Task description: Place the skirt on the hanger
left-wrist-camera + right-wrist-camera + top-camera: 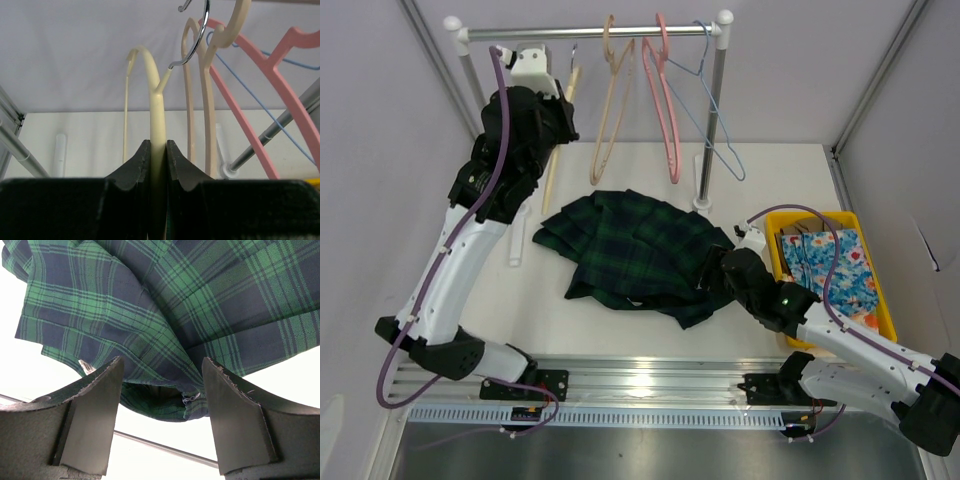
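The green and navy plaid skirt (638, 252) lies crumpled on the white table, in the middle. My left gripper (558, 108) is up at the rail's left end, shut on the pale cream-yellow hanger (157, 107), whose arm hangs down beside it (554, 175). Its jaws pinch the hanger's arm below the hook in the left wrist view. My right gripper (708, 270) is open at the skirt's right edge, just above the cloth. In the right wrist view the skirt (165, 305) fills the upper part of the frame and its waist edge with a small clasp sits between the spread fingers (95, 415).
A white rail (590, 32) at the back holds a tan-beige hanger (612, 100), a pink hanger (665, 95) and a blue wire hanger (715, 110). The rail's right post (712, 120) stands just behind the skirt. A yellow bin (886, 318) at right holds floral cloth (830, 262).
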`<action>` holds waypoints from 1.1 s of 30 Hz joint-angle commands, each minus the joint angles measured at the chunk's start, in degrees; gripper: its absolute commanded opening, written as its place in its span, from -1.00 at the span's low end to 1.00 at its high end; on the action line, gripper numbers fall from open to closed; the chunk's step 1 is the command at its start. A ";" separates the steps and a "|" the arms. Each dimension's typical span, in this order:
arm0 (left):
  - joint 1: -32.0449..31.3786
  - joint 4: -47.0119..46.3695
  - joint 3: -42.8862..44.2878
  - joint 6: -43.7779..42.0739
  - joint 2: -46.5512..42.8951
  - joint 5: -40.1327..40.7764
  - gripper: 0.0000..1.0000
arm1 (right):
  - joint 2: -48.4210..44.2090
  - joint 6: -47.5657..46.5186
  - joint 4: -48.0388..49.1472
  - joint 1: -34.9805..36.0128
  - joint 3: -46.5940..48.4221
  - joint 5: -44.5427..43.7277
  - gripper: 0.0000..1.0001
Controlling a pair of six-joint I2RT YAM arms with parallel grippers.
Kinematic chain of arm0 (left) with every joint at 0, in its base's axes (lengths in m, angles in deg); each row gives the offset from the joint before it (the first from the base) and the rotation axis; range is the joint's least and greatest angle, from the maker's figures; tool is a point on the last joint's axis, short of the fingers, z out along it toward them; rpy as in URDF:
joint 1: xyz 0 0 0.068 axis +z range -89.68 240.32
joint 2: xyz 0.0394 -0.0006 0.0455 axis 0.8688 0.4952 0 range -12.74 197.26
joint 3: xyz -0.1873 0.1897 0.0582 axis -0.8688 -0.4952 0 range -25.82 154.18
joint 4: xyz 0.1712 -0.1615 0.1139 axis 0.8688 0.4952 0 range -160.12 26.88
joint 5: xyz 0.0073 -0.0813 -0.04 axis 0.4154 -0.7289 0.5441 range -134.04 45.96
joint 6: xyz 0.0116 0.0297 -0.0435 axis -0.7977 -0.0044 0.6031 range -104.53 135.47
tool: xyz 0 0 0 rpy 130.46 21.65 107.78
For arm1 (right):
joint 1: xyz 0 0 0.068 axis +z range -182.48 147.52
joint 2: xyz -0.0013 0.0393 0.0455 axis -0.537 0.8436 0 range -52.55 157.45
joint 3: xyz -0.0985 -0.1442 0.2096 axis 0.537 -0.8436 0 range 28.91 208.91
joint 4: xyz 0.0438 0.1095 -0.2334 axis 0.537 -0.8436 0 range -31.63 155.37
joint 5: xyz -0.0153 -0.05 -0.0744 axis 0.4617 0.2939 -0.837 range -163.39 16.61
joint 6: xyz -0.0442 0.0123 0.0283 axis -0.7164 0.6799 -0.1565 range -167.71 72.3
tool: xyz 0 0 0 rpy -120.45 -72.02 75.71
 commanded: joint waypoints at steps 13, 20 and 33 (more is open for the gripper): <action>0.36 -6.69 -27.40 8.62 -20.00 0.49 -1.00 | 0.95 -1.02 0.29 -0.26 -0.02 1.17 0.38; 0.45 -4.84 -39.08 13.20 -28.88 -4.52 -1.00 | 1.22 -0.41 -1.73 0.88 -0.73 2.40 0.37; 0.36 0.17 -52.90 15.49 -44.26 -16.21 -1.00 | -0.98 4.95 -10.17 5.54 -1.25 -1.11 0.36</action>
